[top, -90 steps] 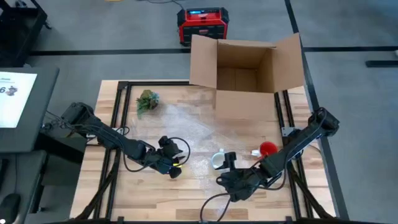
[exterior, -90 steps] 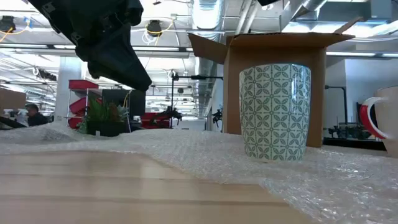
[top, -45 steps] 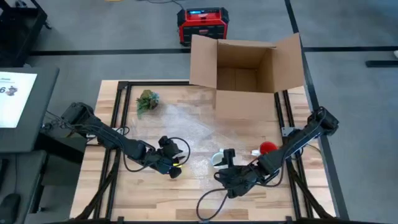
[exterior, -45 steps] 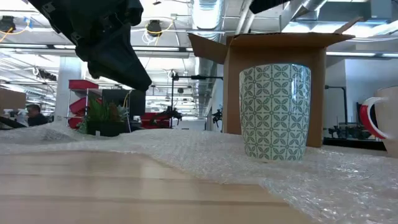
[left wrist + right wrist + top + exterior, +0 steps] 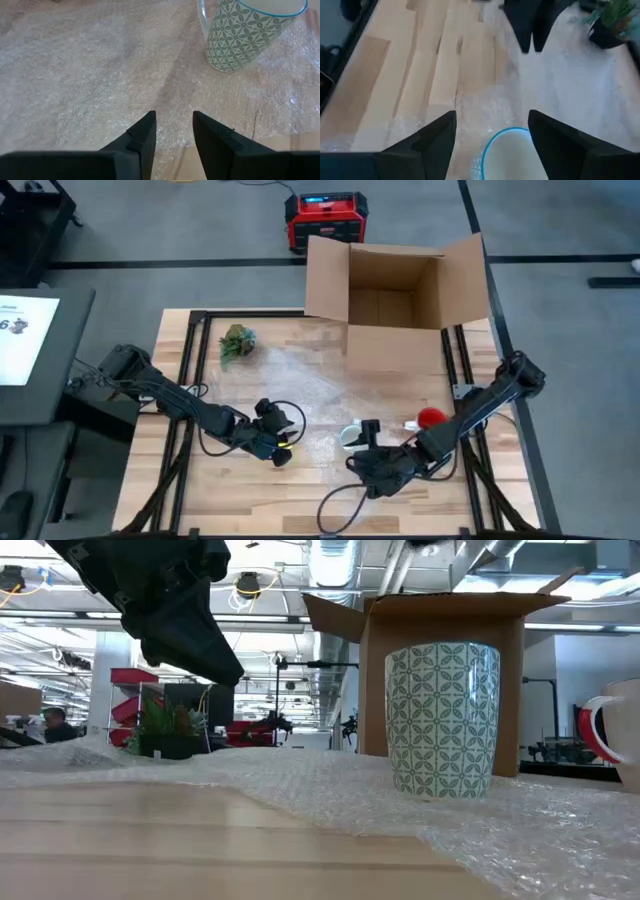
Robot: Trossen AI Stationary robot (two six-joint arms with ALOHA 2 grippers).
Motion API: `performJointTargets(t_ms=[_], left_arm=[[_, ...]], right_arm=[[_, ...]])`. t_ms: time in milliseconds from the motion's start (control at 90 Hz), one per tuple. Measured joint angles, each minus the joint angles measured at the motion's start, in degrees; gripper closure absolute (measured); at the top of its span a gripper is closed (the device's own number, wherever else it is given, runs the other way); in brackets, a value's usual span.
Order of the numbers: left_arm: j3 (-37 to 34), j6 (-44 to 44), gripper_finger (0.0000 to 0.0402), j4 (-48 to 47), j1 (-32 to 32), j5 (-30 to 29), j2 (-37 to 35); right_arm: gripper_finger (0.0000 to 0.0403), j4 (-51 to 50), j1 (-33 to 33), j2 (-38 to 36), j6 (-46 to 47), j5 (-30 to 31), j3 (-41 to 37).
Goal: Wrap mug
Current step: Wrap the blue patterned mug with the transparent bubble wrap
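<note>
The patterned mug stands upright on the bubble wrap at lower centre of the high view; it looks rigid, glazed, breakable, best taken by rim or handle. The wrap looks limp and light, so pinch its edge. The right gripper hangs spread above the mug, and the left gripper, slightly parted and empty, sits left of it.

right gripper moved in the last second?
No. In the high view the right gripper has stayed almost still over the green patterned mug, judged against the red object on the table.
</note>
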Motion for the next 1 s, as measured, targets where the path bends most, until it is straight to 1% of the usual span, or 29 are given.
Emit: performJointTargets(t_ms=[78,133,267,344,400,456,500,744,922,1000], left_arm=[[0.0,0.02,0.0292,-0.02,0.0,0.0,0.0],[0.0,0.02,0.0292,0.0,0.0,0.01,0.0],[0.0,0.01,0.0292,0.0,0.0,0.01,0.0],[0.0,0.01,0.0292,0.0,0.0,0.01,0.0],[0.0,0.02,0.0292,-0.04,0.0,0.01,0.0],[0.0,0.02,0.0292,0.0,0.0,0.03,0.0],[0.0,0.01,0.0292,-0.01,0.0,0.03,0.0],[0.0,0.02,0.0292,-0.03,0.0,0.07,-0.01],[0.0,0.02,0.0292,0.01,0.15,0.09,-0.02],[0.0,0.01,0.0292,-0.02,0.15,0.11,-0.02]], right_arm=[[0.017,-5.71,0.46,-0.35,0.17,-0.15,2.91],[0.0172,-9.06,0.48,-0.35,0.53,-1.65,4.73],[0.0177,-19.01,-0.95,-0.35,3.99,-8.05,7.9],[0.018,-22.27,-2.96,-0.44,5.71,-11.32,7.98],[0.0182,-21.57,-4.54,-0.42,5.56,-15.27,6.93],[0.0183,-20.28,-5.93,0.08,3.44,-20.04,5.49],[0.0184,-19.34,-6.77,0.32,1.5,-22.22,4.49],[0.0184,-17.94,-9.73,1.59,-1.33,-22.68,1.0],[0.0184,-14.97,-10.71,6.03,-4.85,-28.2,1.0],[0.0188,-15.0,-11.16,8.63,-6.21,-28.35,1.0]])
